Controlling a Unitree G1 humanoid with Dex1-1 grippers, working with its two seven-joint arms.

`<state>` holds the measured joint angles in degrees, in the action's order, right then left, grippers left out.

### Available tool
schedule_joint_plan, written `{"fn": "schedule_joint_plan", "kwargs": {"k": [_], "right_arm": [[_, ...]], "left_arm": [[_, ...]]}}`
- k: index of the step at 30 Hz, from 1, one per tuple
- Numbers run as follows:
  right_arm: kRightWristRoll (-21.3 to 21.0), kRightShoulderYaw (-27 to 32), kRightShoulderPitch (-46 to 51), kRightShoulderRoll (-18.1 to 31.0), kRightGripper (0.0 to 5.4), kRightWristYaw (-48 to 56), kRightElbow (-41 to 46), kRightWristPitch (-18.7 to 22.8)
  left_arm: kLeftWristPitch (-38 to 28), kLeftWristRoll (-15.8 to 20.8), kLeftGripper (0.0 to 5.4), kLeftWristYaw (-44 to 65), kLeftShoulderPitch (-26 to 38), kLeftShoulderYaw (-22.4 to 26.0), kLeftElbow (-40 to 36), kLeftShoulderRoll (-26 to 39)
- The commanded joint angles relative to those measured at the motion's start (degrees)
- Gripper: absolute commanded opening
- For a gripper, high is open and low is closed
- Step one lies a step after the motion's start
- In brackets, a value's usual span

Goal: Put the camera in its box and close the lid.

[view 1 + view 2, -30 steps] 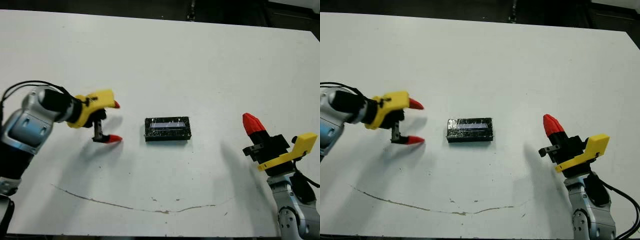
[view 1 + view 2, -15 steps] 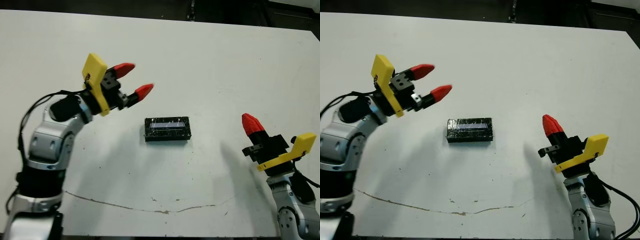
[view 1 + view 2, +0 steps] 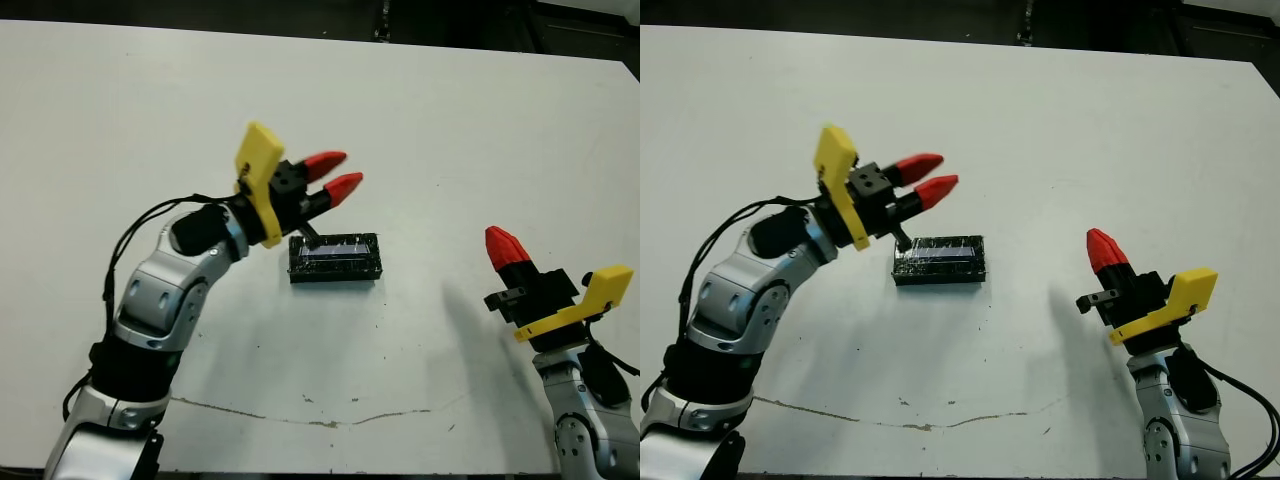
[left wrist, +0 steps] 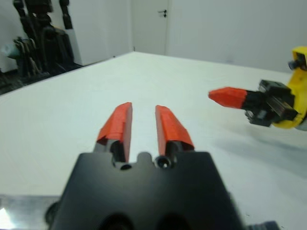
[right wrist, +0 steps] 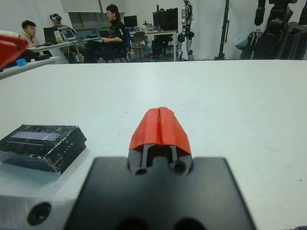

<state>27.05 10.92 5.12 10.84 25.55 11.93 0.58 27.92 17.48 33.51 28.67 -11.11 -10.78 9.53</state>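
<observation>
The lid (image 3: 335, 257), black and crinkly with a pale stripe on top, lies flat at the table's middle and also shows in the right wrist view (image 5: 43, 143). The box beneath it and the camera are hidden. My left gripper (image 3: 352, 167) hovers just above and behind the lid's left end. It is open by a narrow gap with nothing between the fingers (image 4: 117, 125). My right gripper (image 3: 497, 236) stands well to the right of the lid, shut and empty, its fingertips (image 5: 159, 125) pressed together.
A thin brown curved mark (image 3: 300, 415) runs along the table near its front edge. Beyond the table, people (image 5: 112, 28) sit at desks, and dark robot stands (image 4: 41, 28) rise at the room's back.
My left arm has swung up from the table left of the lid and across to the right, now over the lid's left end. Its fingers have narrowed. The right arm has not moved.
</observation>
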Motion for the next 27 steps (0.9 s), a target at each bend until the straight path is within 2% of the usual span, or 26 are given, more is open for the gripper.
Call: {"fn": "schedule_joint_plan", "kwargs": {"k": [1,4,6,13,27], "right_arm": [[0.0,0.2,0.7,0.3,0.0,-0.7,0.6,1.1],[0.4,0.2,0.7,0.4,0.0,-0.3,0.5,1.2],[0.3,0.2,0.7,0.5,0.0,-0.1,0.3,0.9],[-0.1,0.2,0.7,0.4,0.0,-0.1,0.2,0.4],[0.5,0.3,0.8,0.4,0.0,0.2,0.1,0.7]], "left_arm": [[3.1,-1.3,0.69,-1.1,-0.5,-2.6,0.3,-0.1],[6.5,-1.5,0.2,-2.5,-1.1,-4.1,0.7,-0.5],[6.4,-2.3,0.02,-2.5,-1.6,-5.2,1.5,-0.3],[7.2,-5.7,0.02,-3.8,-3.6,-8.2,4.8,-0.2],[10.4,-6.9,0.02,-5.3,-3.0,-8.2,11.2,-2.1]]}}
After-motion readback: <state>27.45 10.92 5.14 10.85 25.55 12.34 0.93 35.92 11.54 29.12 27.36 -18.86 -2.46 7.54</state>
